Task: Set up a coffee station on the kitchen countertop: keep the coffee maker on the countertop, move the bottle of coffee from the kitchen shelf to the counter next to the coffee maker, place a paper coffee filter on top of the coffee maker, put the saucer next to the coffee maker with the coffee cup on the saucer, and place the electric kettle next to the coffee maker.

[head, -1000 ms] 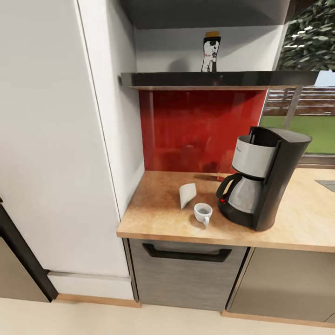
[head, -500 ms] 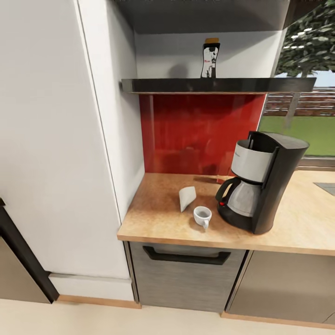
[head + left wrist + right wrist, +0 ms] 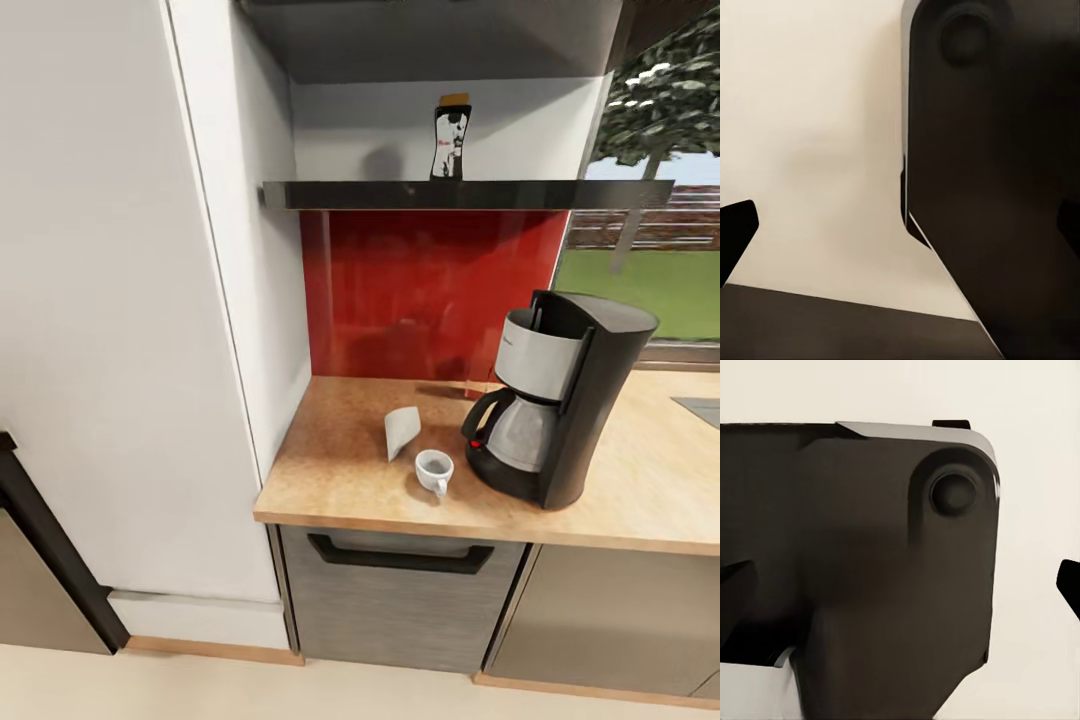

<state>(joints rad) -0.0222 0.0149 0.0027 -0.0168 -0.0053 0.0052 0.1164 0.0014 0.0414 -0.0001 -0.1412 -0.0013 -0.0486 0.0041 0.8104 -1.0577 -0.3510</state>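
The black and silver coffee maker [image 3: 560,400] stands on the wooden countertop [image 3: 340,470], toward its right. To its left a white paper coffee filter [image 3: 402,430] lies on the wood. A small white coffee cup [image 3: 434,470] sits directly on the counter just in front of the filter. The dark bottle of coffee [image 3: 450,138] stands upright on the black shelf [image 3: 400,194] above. My left gripper [image 3: 900,229] is open, its dark fingertips [image 3: 735,232] far apart with nothing between them. My right gripper [image 3: 900,585] is open too. Saucer and kettle are out of view.
A red backsplash [image 3: 420,290] sits behind the counter and a tall white cabinet [image 3: 120,300] flanks its left. Below the counter is a grey drawer with a black handle [image 3: 400,555]. A window [image 3: 650,250] lies at the right. Both wrist views face dark robot parts [image 3: 870,570] and pale floor.
The whole head view has shifted, so the shelf and counter sit lower in the picture: the camera moved. Nothing on the counter or shelf has moved.
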